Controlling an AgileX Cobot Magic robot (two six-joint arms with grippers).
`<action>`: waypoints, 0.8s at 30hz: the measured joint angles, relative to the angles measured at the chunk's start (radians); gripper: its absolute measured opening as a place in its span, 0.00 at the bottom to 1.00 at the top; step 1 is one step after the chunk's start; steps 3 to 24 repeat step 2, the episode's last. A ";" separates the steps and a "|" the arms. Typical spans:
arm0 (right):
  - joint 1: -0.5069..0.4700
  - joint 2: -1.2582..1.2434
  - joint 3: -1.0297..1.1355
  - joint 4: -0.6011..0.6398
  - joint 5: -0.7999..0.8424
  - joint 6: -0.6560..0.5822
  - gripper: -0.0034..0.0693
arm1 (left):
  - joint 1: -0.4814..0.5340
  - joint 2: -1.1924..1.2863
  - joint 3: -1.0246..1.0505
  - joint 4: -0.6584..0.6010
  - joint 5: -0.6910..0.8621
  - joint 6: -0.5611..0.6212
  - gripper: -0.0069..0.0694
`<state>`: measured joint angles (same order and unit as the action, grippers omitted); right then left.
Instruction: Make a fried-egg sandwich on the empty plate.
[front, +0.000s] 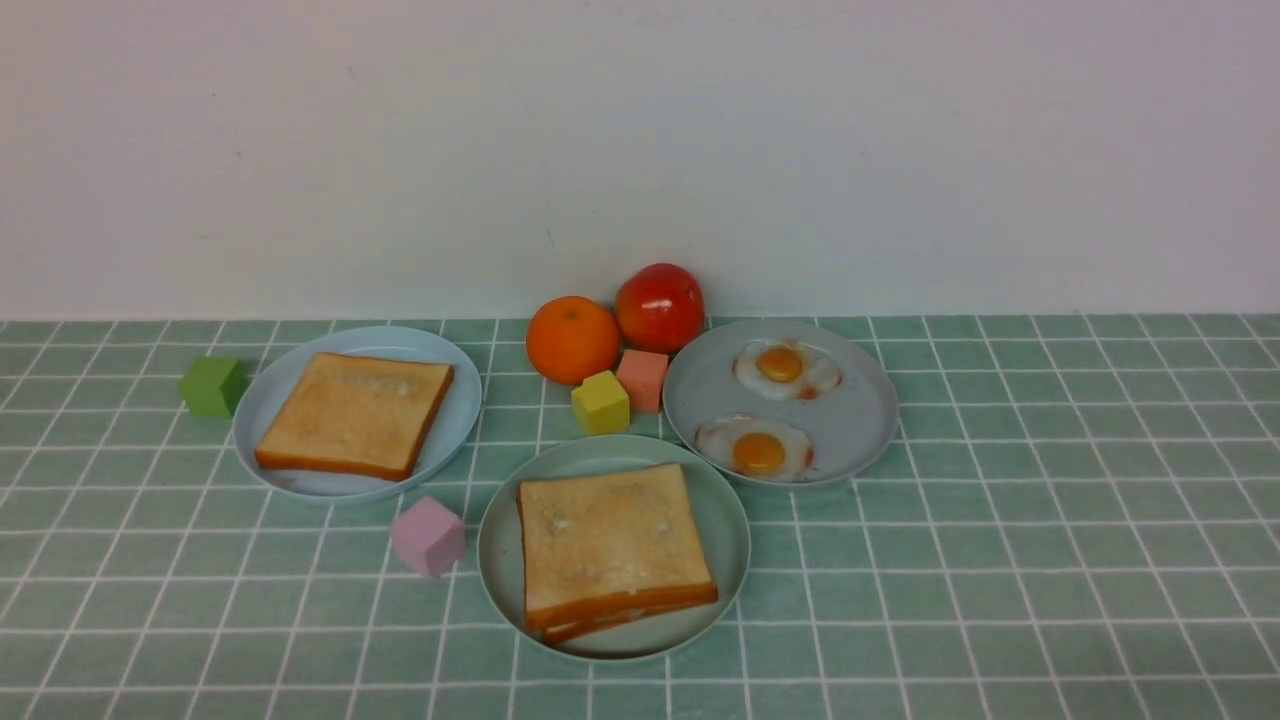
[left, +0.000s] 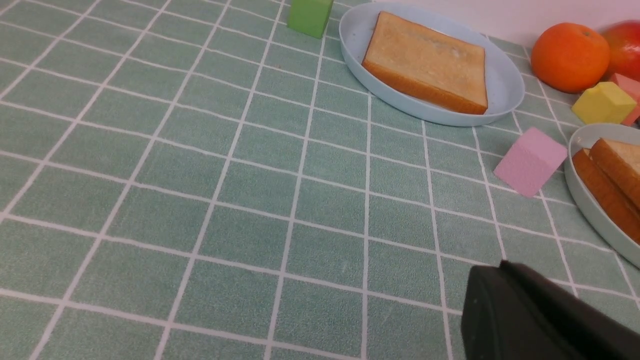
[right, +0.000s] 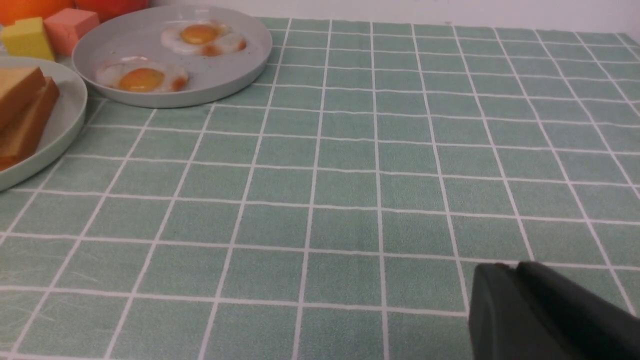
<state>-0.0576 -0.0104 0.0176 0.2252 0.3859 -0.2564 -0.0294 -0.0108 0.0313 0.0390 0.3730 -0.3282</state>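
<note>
Fried-egg sandwich sits on the mint-green plate, nearest of the three plates in the front view; its two toast slices are stacked slightly askew, the lower one showing along the near edge. Egg between the slices: not discernible. Pale blue plate, farther off to the left, bears a single toast slice. Grey plate, beyond the mint-green plate and to its right, carries two fried eggs with orange yolks. Orange and red fruit stand side by side at the back; yellow block and coral block lie just in front of them. Pink block is between the blue and mint-green plates; green block is beside the blue plate's left side. Left gripper: closed, holding nothing. Right gripper: tips visible above bare cloth, nothing held; closed.
</note>
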 joint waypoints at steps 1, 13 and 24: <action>0.000 0.000 0.000 0.000 0.000 0.000 0.14 | 0.000 0.000 0.000 0.000 0.000 0.000 0.07; 0.000 0.000 0.000 0.000 0.000 0.000 0.15 | 0.000 0.000 0.000 0.000 0.000 0.000 0.07; 0.000 0.000 0.000 0.000 0.000 0.000 0.15 | 0.000 0.000 0.000 0.000 0.000 0.000 0.07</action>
